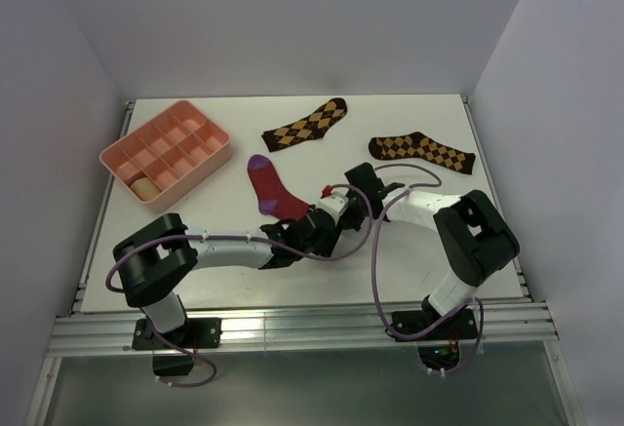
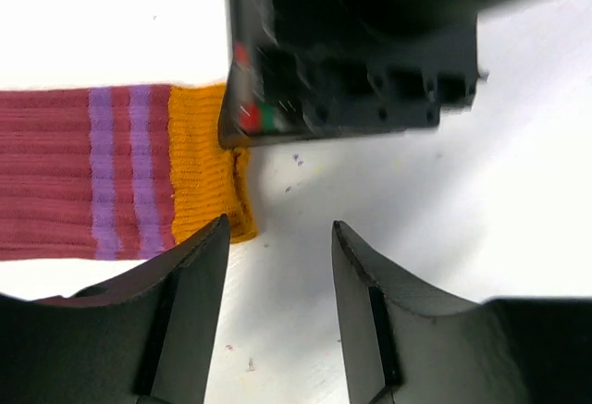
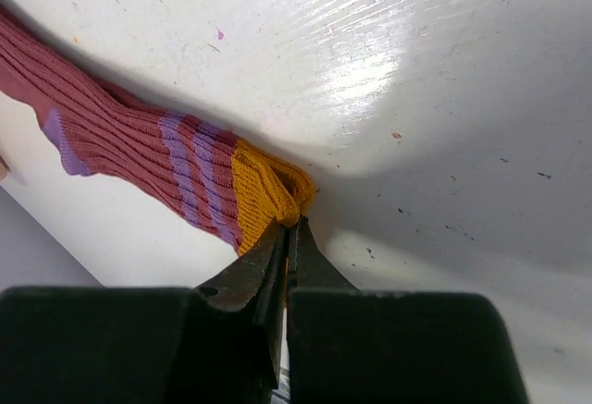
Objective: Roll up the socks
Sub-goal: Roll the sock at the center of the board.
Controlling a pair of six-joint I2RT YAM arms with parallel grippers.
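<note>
— Where is the crimson sock (image 1: 270,187)?
— Centre of the top view, right of the pink tray (image 1: 195,180), lying flat, purple toe (image 1: 259,164) up-frame, orange cuff (image 3: 264,187) toward the arms.
— And the fingers?
— The left gripper (image 2: 279,233) stands open just beside the cuff, holding nothing; the right gripper (image 3: 289,230) is pinched shut on the cuff's edge.
— How should the roll go?
— Likely the right one folds the cuff toward the toe, tight and square, while the left pins each turn.
</note>
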